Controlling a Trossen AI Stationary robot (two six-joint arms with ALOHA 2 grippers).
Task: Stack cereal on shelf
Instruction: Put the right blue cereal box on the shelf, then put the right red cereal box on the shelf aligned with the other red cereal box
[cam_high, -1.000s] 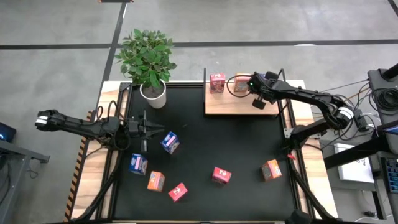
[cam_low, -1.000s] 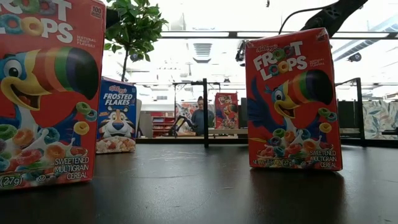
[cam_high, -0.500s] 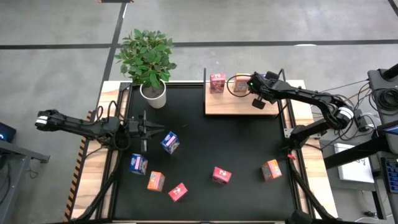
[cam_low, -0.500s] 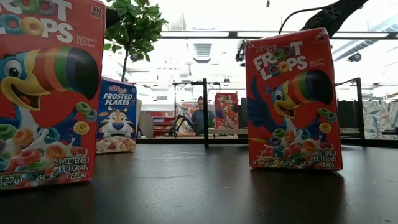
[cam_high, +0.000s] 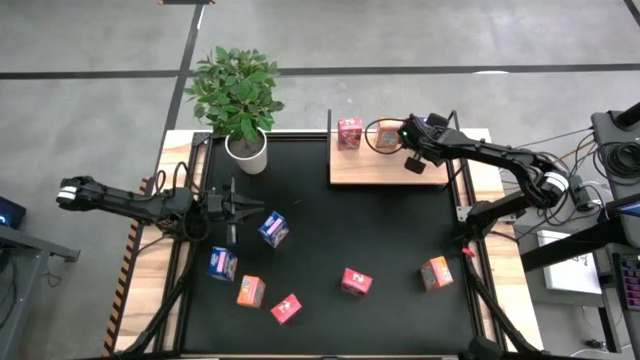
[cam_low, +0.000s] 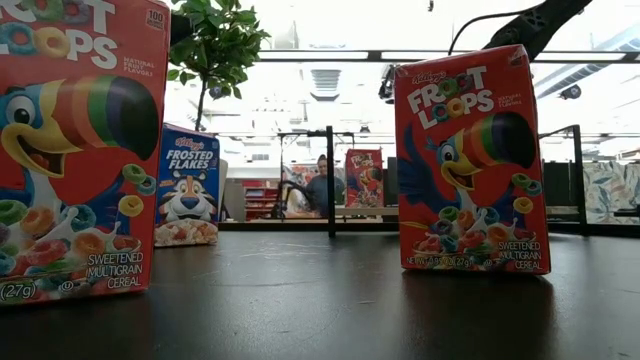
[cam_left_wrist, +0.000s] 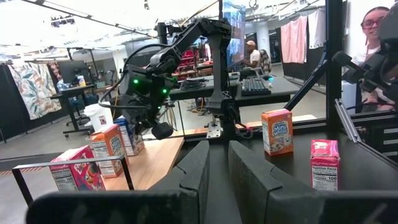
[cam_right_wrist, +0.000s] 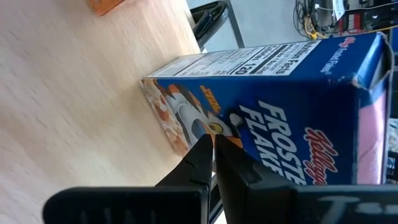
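High view: right gripper (cam_high: 413, 165) at the shelf (cam_high: 388, 168).
Right gripper's jaws shut, left's slightly open, both empty; left gripper (cam_high: 247, 208) beside a blue box (cam_high: 273, 229).

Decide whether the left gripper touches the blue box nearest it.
Apart. The high view shows bare tabletop between the left gripper and the blue box.

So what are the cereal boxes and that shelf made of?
The Froot Loops box looks like thin printed cardboard with a slight sheen: sharp folded edges, flat panels. The Frosted Flakes box shows the same, with a creased flap corner. The shelf looks like pale matte wood, its grain visible in the right wrist view; its dark posts are probably metal.
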